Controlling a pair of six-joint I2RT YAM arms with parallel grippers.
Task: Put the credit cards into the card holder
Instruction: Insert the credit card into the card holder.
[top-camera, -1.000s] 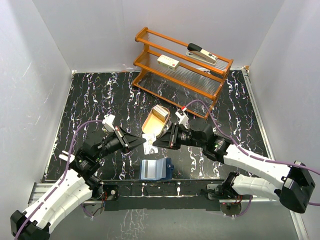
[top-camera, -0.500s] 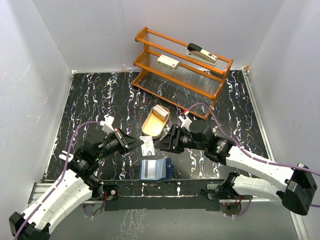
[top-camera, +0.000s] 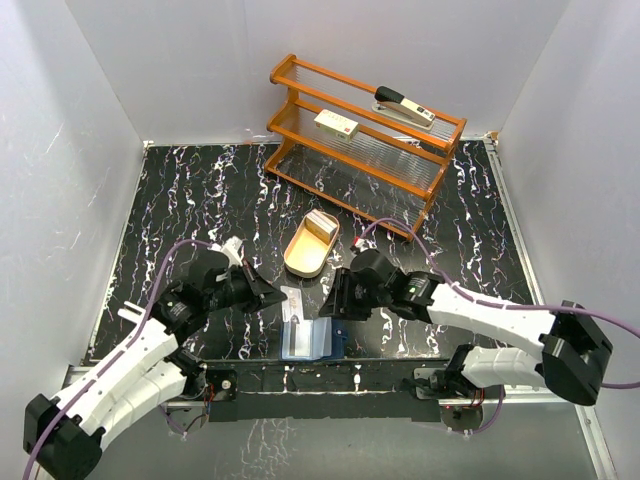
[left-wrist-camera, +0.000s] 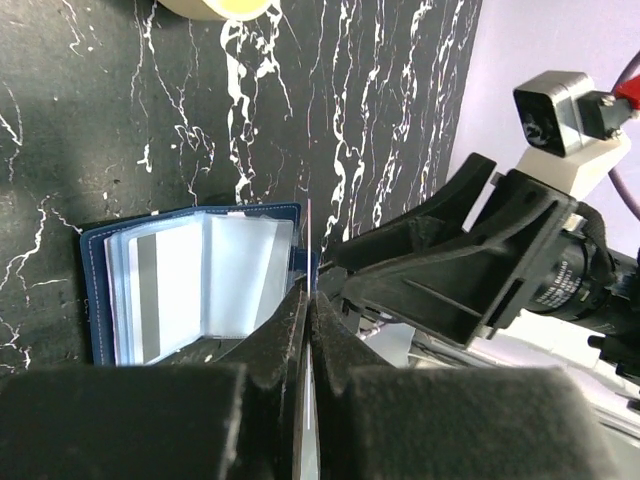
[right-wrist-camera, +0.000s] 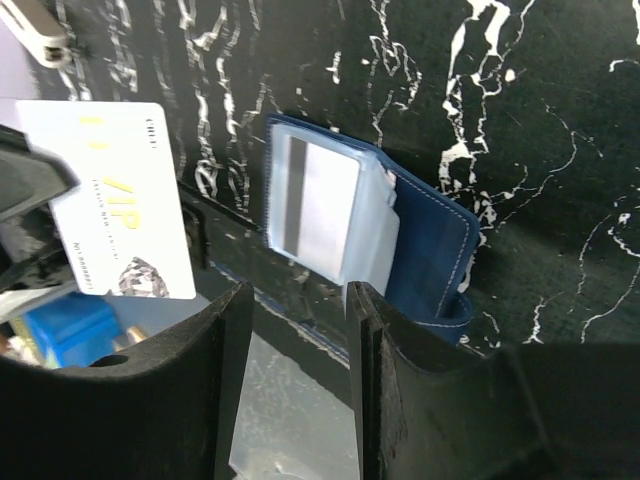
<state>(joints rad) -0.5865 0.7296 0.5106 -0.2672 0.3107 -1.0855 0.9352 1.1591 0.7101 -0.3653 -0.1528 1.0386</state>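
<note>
The navy card holder (top-camera: 312, 340) lies open near the table's front edge, its pale blue pockets up; one pocket holds a card with a dark stripe (right-wrist-camera: 318, 200). My left gripper (top-camera: 275, 297) is shut on a white credit card (top-camera: 294, 304), seen edge-on in the left wrist view (left-wrist-camera: 309, 235) just above the holder (left-wrist-camera: 190, 285). The right wrist view shows that card's printed face (right-wrist-camera: 120, 205). My right gripper (top-camera: 334, 295) hovers open and empty over the holder's right half (right-wrist-camera: 435, 245). Another pale card (top-camera: 320, 226) lies in the tan tray (top-camera: 296, 262).
An orange three-shelf rack (top-camera: 432, 160) stands at the back, carrying a cream box with a red label (top-camera: 337, 124) and a stapler (top-camera: 404, 105). White walls close in three sides. The two grippers face each other closely above the holder.
My right gripper has opened and shifted down toward the holder. My left gripper has lowered the card toward the holder.
</note>
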